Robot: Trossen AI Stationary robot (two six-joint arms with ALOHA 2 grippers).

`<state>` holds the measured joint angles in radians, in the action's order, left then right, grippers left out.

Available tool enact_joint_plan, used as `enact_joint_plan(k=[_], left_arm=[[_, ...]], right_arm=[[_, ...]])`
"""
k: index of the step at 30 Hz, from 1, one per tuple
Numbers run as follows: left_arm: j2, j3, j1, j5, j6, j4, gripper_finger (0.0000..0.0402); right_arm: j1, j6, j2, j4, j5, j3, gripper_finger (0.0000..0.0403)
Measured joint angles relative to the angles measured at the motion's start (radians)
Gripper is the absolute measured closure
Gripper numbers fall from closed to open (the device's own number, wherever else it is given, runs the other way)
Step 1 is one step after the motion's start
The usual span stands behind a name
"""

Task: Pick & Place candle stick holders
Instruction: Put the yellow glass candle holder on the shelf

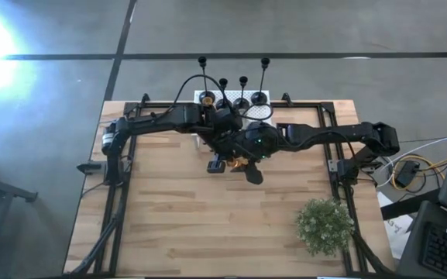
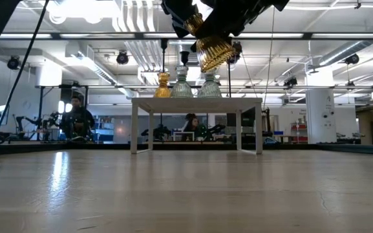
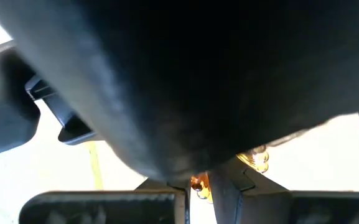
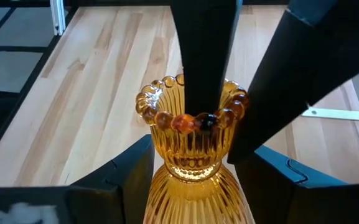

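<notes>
Overhead, both arms reach inward and meet over the bench [image 1: 169, 225] middle; left end effector [image 1: 217, 164] and right end effector [image 1: 246, 167] sit close together with the amber glass holder [image 1: 238, 163] between them. Just beyond them stands the white rack [image 1: 258, 111] with four black holders [image 1: 242, 97].

Low view: amber glass holder [image 2: 213, 52] hangs tilted, well above the bench, under dark arm parts at the top. Behind, on the rack, one amber holder [image 2: 163, 85] and two pale green holders [image 2: 181, 84].

Left wrist: view mostly blocked by a dark arm; left end effector [image 3: 195, 186] is closed, amber glass at its tips.

Right wrist: right end effector [image 4: 191, 180] fingers spread wide on either side of the holder's waist; a dark finger [image 4: 204, 56] from the other arm dips into its beaded rim. Contact unclear.
</notes>
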<state>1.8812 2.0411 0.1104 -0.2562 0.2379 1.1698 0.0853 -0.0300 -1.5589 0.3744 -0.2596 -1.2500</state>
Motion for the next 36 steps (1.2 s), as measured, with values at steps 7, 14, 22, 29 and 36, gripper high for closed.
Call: enact_joint_plan(k=[7,14,22,29,36], left_arm=[[0.0,0.0,0.0,0.0,0.003,-0.005,0.0369],[0.0,0.0,0.0,0.0,0.006,-0.01,0.0369],[0.002,-0.002,0.0,-0.005,-0.018,-0.012,0.0302],[0.0,-0.002,0.0,0.006,-0.059,0.005,0.0267],[-0.072,-0.036,-0.008,0.033,-0.049,-0.067,0.025]], right_arm=[[0.0,-0.009,0.001,-0.001,-0.004,0.0,0.023],[-0.003,-0.036,0.002,-0.004,-0.005,0.0,0.0269],[-0.003,-0.05,0.002,0.013,-0.002,-0.002,0.0274],[-0.002,-0.055,0.018,0.072,0.018,0.0,0.0282],[-0.001,-0.065,0.123,0.14,0.116,0.038,0.0282]])
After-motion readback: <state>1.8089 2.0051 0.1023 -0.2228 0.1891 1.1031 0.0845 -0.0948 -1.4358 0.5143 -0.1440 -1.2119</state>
